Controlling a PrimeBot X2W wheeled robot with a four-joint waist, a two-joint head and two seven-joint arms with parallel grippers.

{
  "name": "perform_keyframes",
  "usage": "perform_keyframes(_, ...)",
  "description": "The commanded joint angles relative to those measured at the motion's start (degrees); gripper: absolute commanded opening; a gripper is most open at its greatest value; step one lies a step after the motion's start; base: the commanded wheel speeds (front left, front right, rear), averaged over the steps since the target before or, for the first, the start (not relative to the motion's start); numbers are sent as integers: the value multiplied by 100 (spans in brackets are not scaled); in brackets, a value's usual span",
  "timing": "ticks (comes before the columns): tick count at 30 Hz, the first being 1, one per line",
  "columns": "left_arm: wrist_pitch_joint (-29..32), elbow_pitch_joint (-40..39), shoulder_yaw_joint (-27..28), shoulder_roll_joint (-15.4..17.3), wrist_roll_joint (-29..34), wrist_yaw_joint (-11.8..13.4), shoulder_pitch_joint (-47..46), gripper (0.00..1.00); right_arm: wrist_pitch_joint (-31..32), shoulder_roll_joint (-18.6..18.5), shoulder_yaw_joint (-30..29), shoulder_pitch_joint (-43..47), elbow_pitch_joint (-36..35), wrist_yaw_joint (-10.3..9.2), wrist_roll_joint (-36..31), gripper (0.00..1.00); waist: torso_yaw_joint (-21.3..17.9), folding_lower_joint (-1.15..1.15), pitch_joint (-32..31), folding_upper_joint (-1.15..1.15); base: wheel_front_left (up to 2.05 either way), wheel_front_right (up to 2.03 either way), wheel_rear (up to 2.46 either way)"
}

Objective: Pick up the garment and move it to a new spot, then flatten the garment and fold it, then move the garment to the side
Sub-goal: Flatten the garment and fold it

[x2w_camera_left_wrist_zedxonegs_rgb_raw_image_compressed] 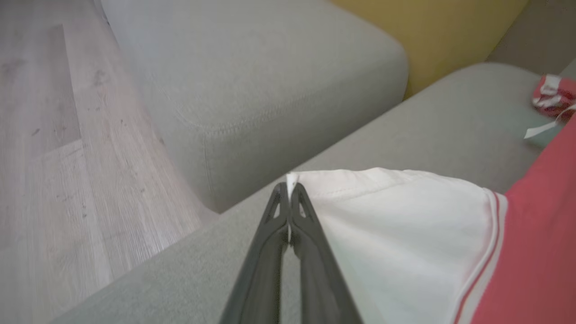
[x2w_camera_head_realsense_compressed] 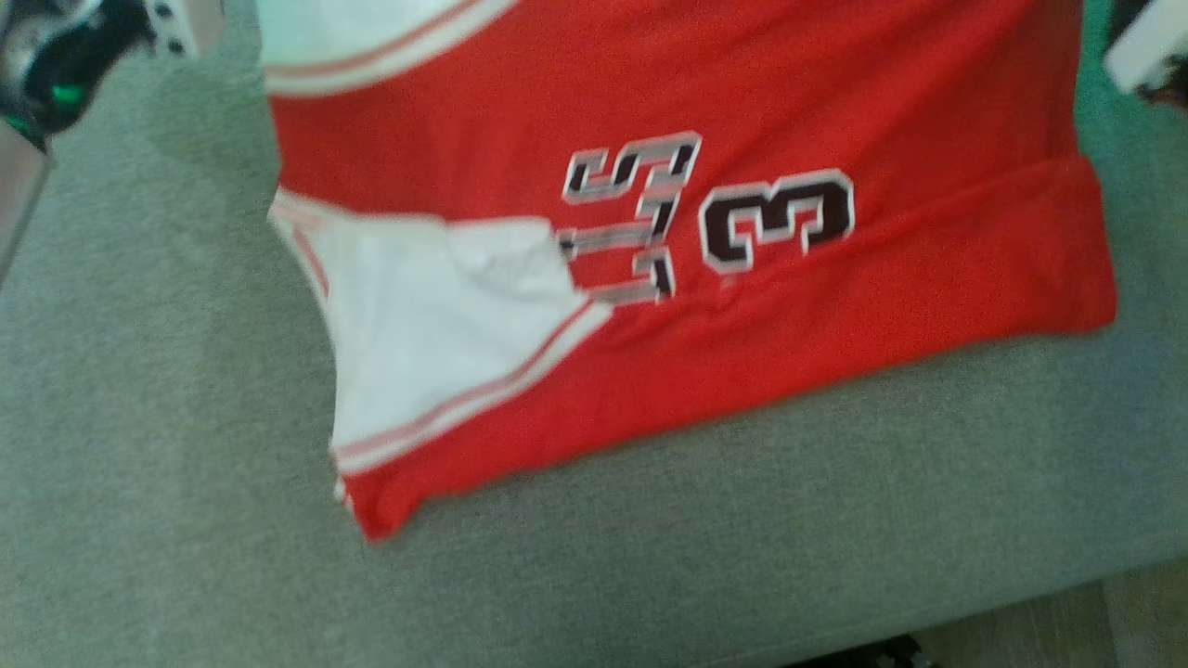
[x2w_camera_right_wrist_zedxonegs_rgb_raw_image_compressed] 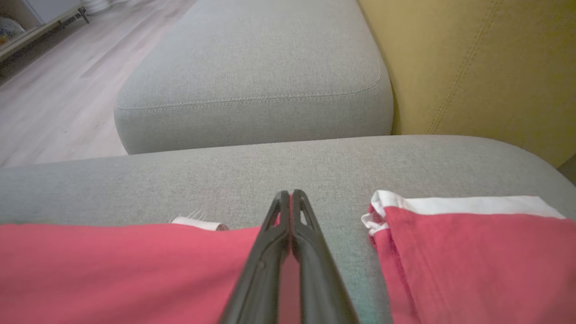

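The garment (x2w_camera_head_realsense_compressed: 742, 121) is a red jersey with white sleeves and black-and-white numbers, spread over the grey sofa seat (x2w_camera_head_realsense_compressed: 186, 464). In the left wrist view my left gripper (x2w_camera_left_wrist_zedxonegs_rgb_raw_image_compressed: 289, 189) is shut on the hem of a white sleeve (x2w_camera_left_wrist_zedxonegs_rgb_raw_image_compressed: 396, 216), its fingertips pinching the cloth's corner. In the right wrist view my right gripper (x2w_camera_right_wrist_zedxonegs_rgb_raw_image_compressed: 290, 198) is shut on the edge of the red cloth (x2w_camera_right_wrist_zedxonegs_rgb_raw_image_compressed: 112, 270), with red fabric showing between the fingers. A second red fold with a white band (x2w_camera_right_wrist_zedxonegs_rgb_raw_image_compressed: 472, 252) lies just to the right of it.
A grey ottoman cushion (x2w_camera_right_wrist_zedxonegs_rgb_raw_image_compressed: 252, 72) stands beyond the seat, with a yellow backrest (x2w_camera_right_wrist_zedxonegs_rgb_raw_image_compressed: 486, 67) beside it. Pale wood floor (x2w_camera_left_wrist_zedxonegs_rgb_raw_image_compressed: 45, 135) runs along the sofa's edge. Parts of my arms show at the head view's upper corners (x2w_camera_head_realsense_compressed: 56, 65) (x2w_camera_head_realsense_compressed: 1146, 46).
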Motion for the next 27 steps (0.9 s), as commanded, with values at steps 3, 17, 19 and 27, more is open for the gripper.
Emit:
perform_keyframes(3,-366,-283,402,203,-286,13,-329,0,-151,-339,-98,157,-228,37,167,0,127,0,-86,0,0,0,0)
perform_keyframes(17,-392,-2976,-124,1556,-1113,240,1798,0,-429,-1163,-324,1943,-926,37,318,0,614,0,-698,0,0,0,0)
perform_keyframes(19,-444,-3285,-194,1753,-1128,369,2149,0,-469,-1210,-393,2216,-981,37,304,0,655,0,-756,0,0,0,0)
perform_keyframes(27,-880,-3877,-392,2017,-904,743,2956,0,-626,-1215,-753,2983,-1200,37,258,0,759,0,-848,0,0,0,0)
